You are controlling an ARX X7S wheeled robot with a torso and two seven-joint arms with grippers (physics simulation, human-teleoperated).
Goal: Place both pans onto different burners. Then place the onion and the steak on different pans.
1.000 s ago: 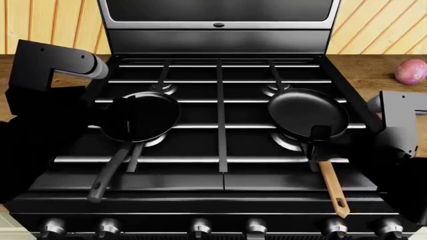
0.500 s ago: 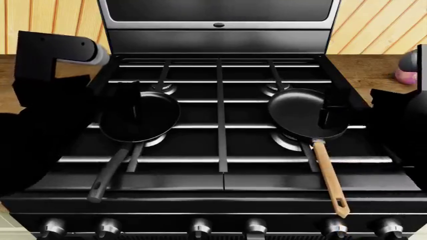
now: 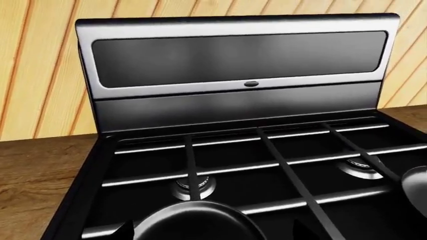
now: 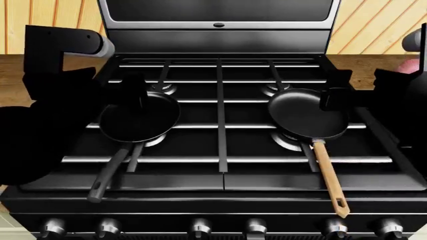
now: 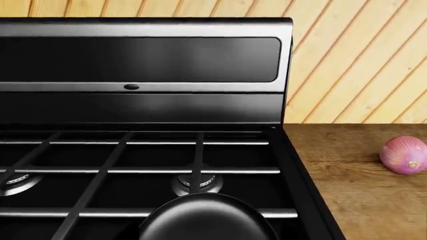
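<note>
Found the grey-handled pan (image 4: 139,119) seated over the front left burner (image 4: 157,140) and the wooden-handled pan (image 4: 308,114) largely over the front right burner (image 4: 285,141); judged the pan step done, food next. Called for a reach to the onion (image 5: 404,154) on the counter (image 5: 347,165), shown whole only in the right wrist view. Saw no steak anywhere. Could not tell whether the left gripper (image 4: 133,95) or right gripper (image 4: 337,100) stood apart or together.

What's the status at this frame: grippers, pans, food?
Both grippers empty, jaw state unclear. Metal-handled pan and wooden-handled pan on separate front burners. Onion on counter right of stove. Steak not visible.
</note>
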